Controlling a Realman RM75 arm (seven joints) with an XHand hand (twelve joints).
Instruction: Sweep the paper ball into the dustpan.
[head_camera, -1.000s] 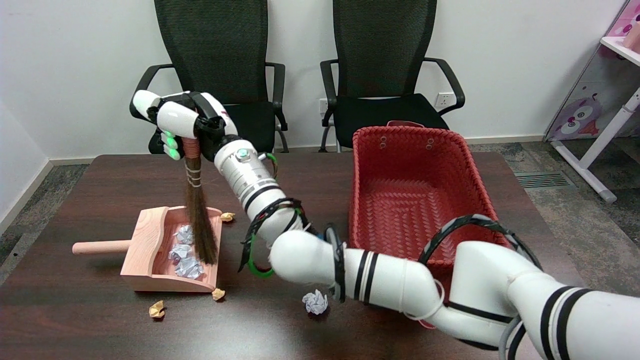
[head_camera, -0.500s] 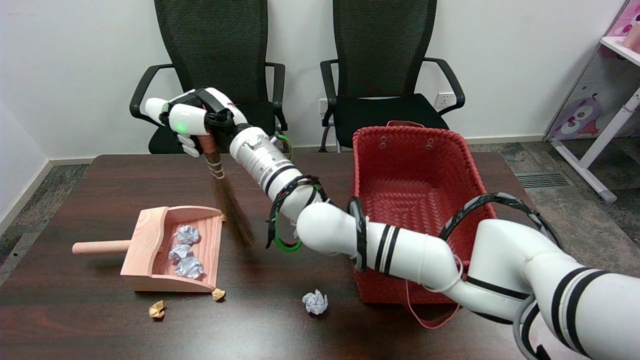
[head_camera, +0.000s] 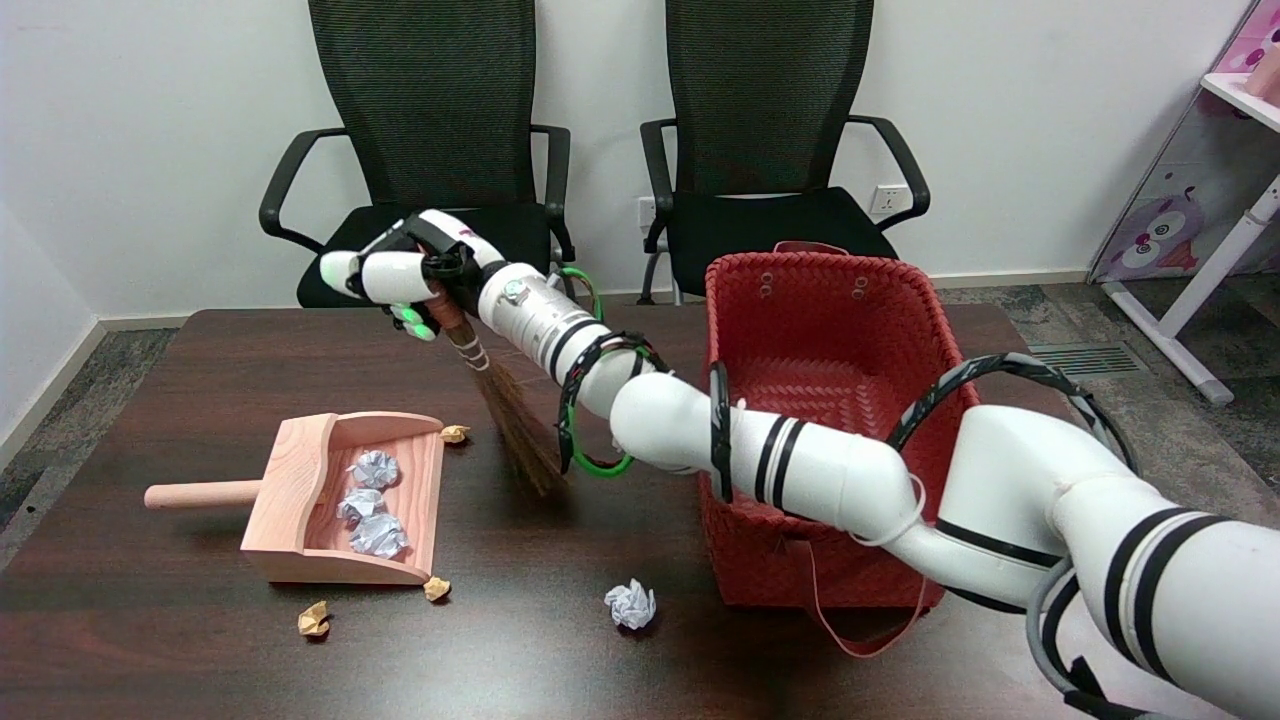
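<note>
The dustpan (head_camera: 345, 500) lies with its mouth facing right, ready to take what is swept in; three white balls already sit inside. Small tan scraps (head_camera: 314, 619) lie just outside its rim. The right hand (head_camera: 405, 280) is wrapped around the broom (head_camera: 505, 420) handle, holding it tilted — bristles raised off the table, right of the pan, likely to come down behind the next target. That paper ball (head_camera: 630, 604) rests loose near the front edge, between pan and red basket (head_camera: 830, 330) — well apart from the mouth.

Probably an office: two mesh chairs (head_camera: 770, 130) behind a dark table (head_camera: 200, 650).
</note>
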